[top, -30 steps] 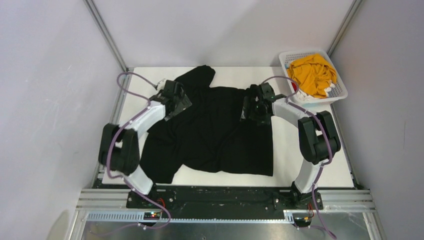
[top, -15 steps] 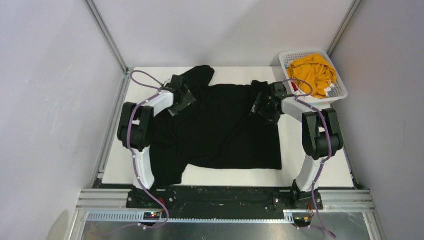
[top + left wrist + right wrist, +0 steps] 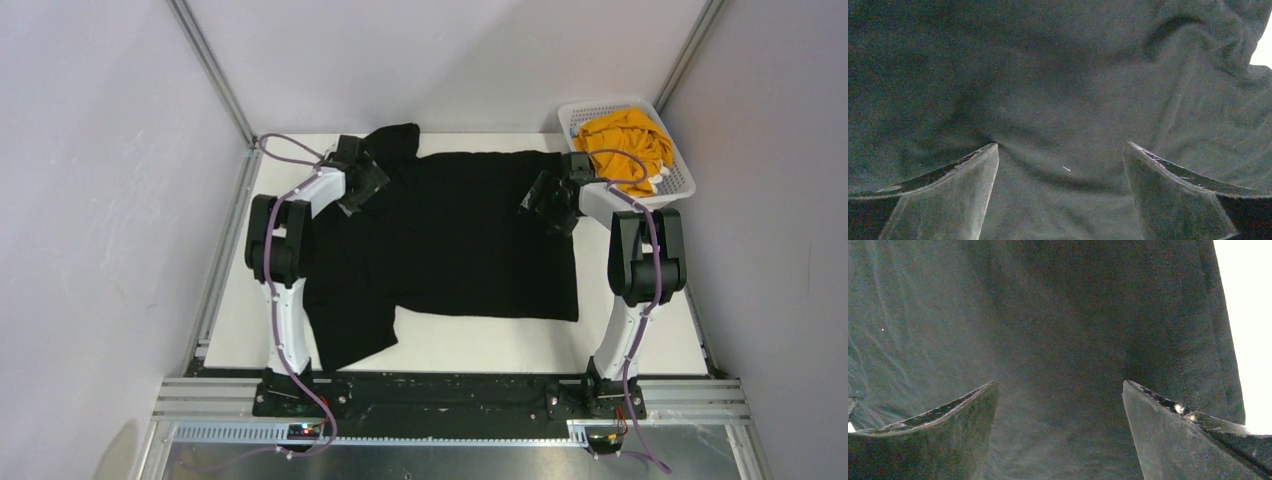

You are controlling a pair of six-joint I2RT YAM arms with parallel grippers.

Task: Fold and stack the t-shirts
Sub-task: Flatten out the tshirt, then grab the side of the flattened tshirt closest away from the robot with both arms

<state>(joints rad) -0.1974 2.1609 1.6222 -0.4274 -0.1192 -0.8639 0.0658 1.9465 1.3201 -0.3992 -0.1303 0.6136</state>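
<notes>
The large black t-shirt (image 3: 450, 240) lies spread on the white table (image 3: 470, 345), with a sleeve bunched at the far left (image 3: 395, 140) and a flap hanging toward the near left. My left gripper (image 3: 362, 185) is over its far left shoulder and my right gripper (image 3: 550, 200) is over its far right edge. In the left wrist view the left gripper (image 3: 1060, 150) is wide open with black cloth (image 3: 1063, 90) beneath. In the right wrist view the right gripper (image 3: 1059, 387) is wide open over black cloth (image 3: 1048, 315). The mustard-yellow t-shirt (image 3: 625, 145) lies in the basket.
The white lattice basket (image 3: 680, 185) stands at the far right corner, close to my right arm. A bit of white cloth (image 3: 657, 180) shows in it. Metal frame posts rise at the far corners. White table shows past the shirt's right edge (image 3: 1248, 315).
Both arms have reached toward the far edge and apart, and the black t-shirt has moved with them and spread wider and flatter. Its far edge now lies straight.
</notes>
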